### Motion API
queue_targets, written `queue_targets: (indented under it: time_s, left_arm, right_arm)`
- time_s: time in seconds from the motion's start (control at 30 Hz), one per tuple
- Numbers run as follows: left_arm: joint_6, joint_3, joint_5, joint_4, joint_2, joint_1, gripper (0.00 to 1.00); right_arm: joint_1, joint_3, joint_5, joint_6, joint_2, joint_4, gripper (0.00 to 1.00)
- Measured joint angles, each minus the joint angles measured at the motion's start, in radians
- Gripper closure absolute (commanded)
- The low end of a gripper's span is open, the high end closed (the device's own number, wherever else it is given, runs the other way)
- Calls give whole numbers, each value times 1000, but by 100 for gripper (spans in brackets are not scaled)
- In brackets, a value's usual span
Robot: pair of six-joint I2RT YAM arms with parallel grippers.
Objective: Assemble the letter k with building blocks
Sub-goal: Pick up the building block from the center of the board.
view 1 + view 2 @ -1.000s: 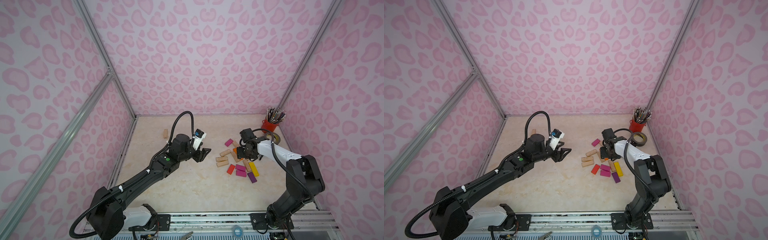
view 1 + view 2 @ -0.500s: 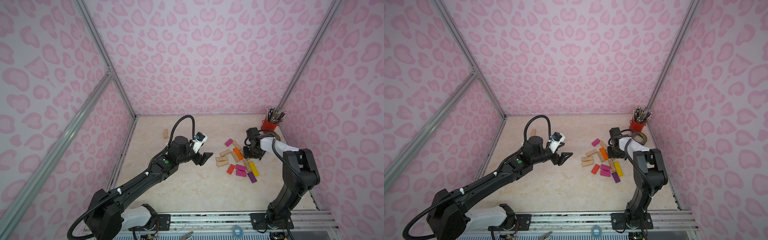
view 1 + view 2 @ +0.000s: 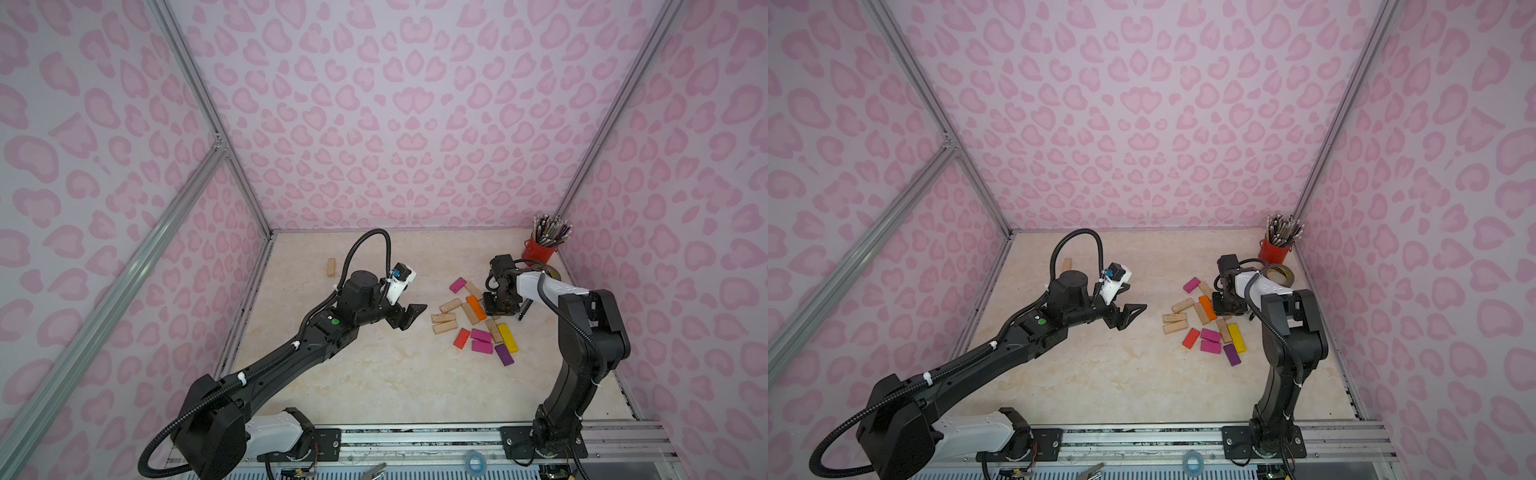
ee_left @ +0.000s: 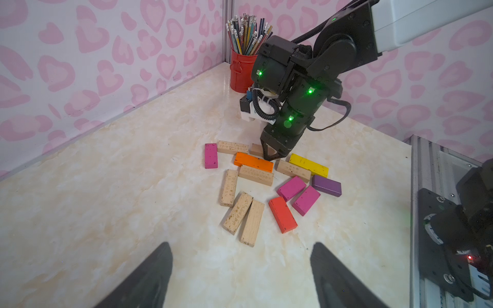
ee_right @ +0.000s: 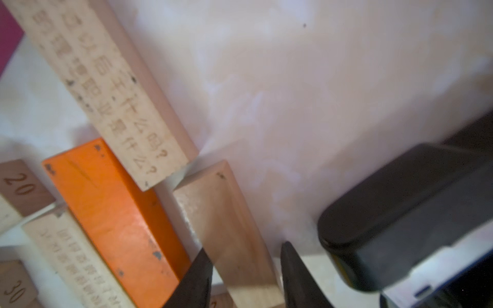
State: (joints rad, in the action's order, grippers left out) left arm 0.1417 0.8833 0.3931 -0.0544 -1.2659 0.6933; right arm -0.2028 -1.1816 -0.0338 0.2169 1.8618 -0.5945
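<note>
The building blocks lie scattered right of the table's middle: plain wooden bars [image 3: 444,318], an orange one [image 3: 476,306], magenta [image 3: 481,335], red [image 3: 461,338], yellow [image 3: 508,337] and purple [image 3: 504,354]. My right gripper [image 3: 498,309] points straight down at the far edge of the pile. In the right wrist view its fingers [image 5: 244,248] are closing around a plain wooden block [image 5: 226,213], right beside the orange block [image 5: 112,213]. My left gripper [image 3: 411,318] hovers open and empty left of the pile, and the left wrist view shows only bare table between its fingers [image 4: 240,245].
One plain block [image 3: 331,267] lies alone at the far left of the table. A red cup of pencils [image 3: 540,249] stands in the back right corner, with a tape roll [image 3: 1280,273] beside it, just behind the right arm. Pink walls enclose three sides.
The right gripper has come down over the far side of the pile and its jaws are closing around the plain block. The left gripper has opened wider.
</note>
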Motion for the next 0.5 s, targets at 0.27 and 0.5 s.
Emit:
queue_targets:
  time_s: [0.27,0.5]
  left_arm:
    - [-20,-8,3,-9,2,-21,21]
    - [-123,-16,-1,-37,3,-122,22]
  right_arm:
    - [0,1,20,33,-37,6,76]
    - [-94,2,38,150,-162,61,79]
